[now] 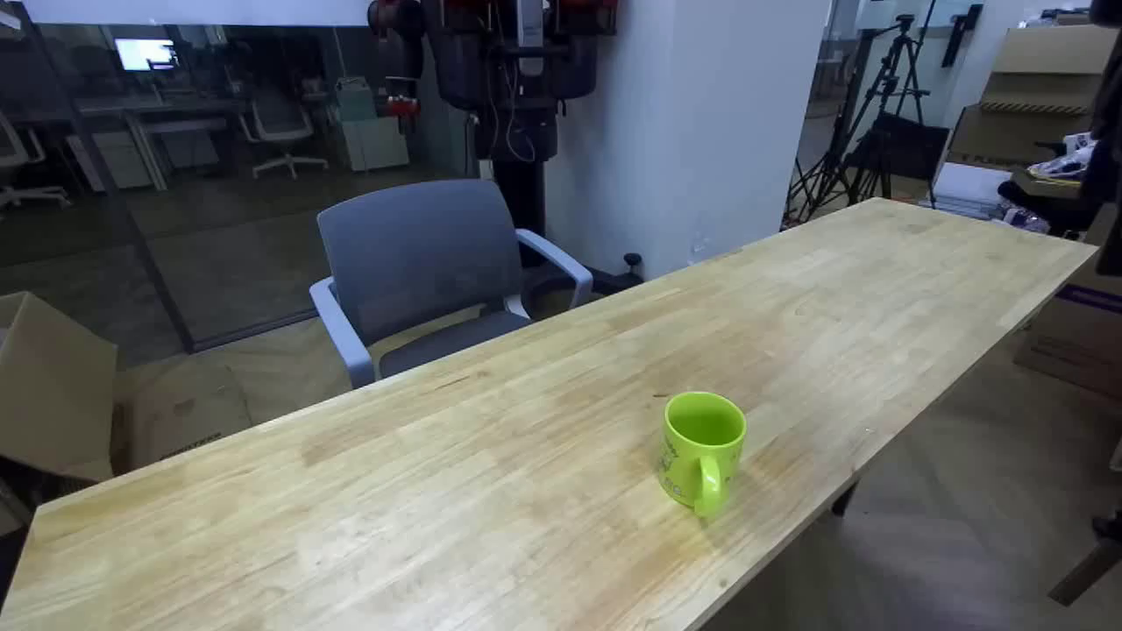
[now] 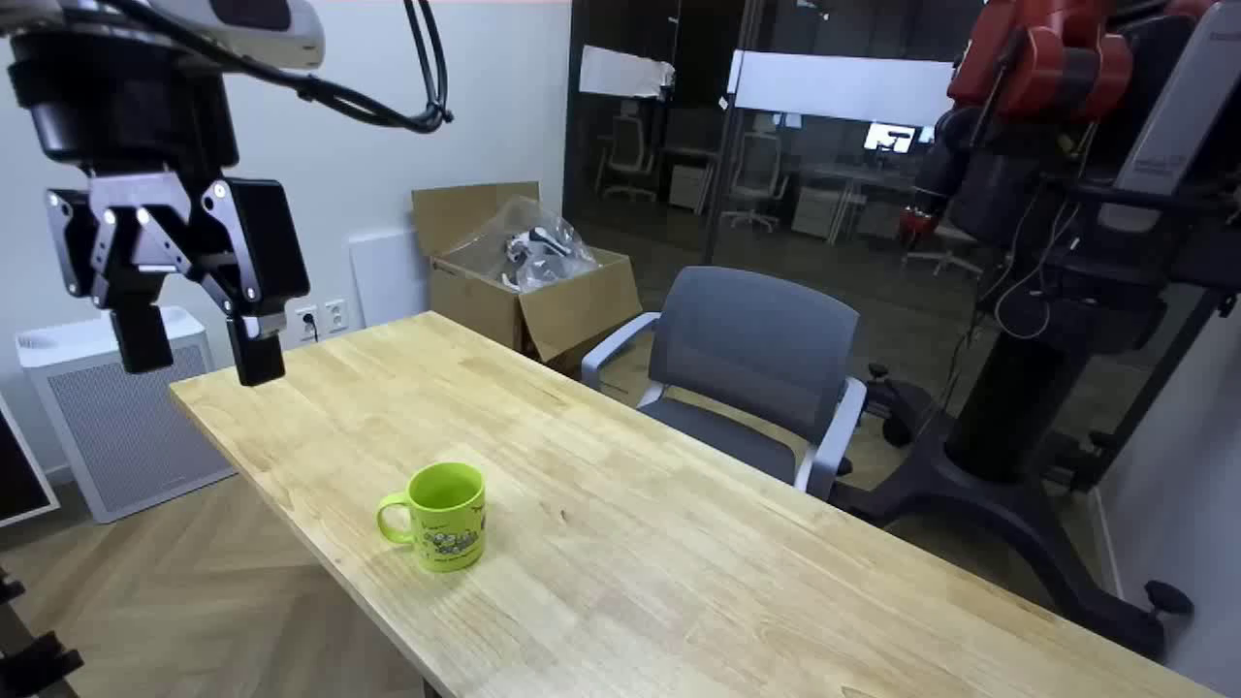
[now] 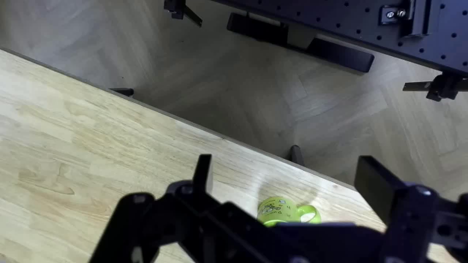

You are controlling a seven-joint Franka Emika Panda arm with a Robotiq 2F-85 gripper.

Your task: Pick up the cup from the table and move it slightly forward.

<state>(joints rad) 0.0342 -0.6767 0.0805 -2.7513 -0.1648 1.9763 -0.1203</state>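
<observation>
The lime-green cup [image 1: 701, 464] stands upright on the long pale wooden table [image 1: 543, 438], close to one long edge. It also shows in an exterior view [image 2: 448, 533], where its handle points toward that edge. In the wrist view the cup [image 3: 278, 211] is partly hidden by the gripper body. My gripper [image 2: 199, 345] is open and empty. It hangs in the air above and apart from the cup, near the table's end. In the wrist view the open fingers [image 3: 285, 168] have a wide gap between them, with table and floor behind. The table [image 3: 91, 146] fills the lower left there.
A grey chair [image 2: 751, 349] stands at the table's far long side. An open cardboard box [image 2: 485, 301] and a white air purifier [image 2: 136, 407] are by the table's end. Another robot [image 2: 1028, 388] stands beyond. A black perforated plate [image 3: 347, 22] is across a floor gap.
</observation>
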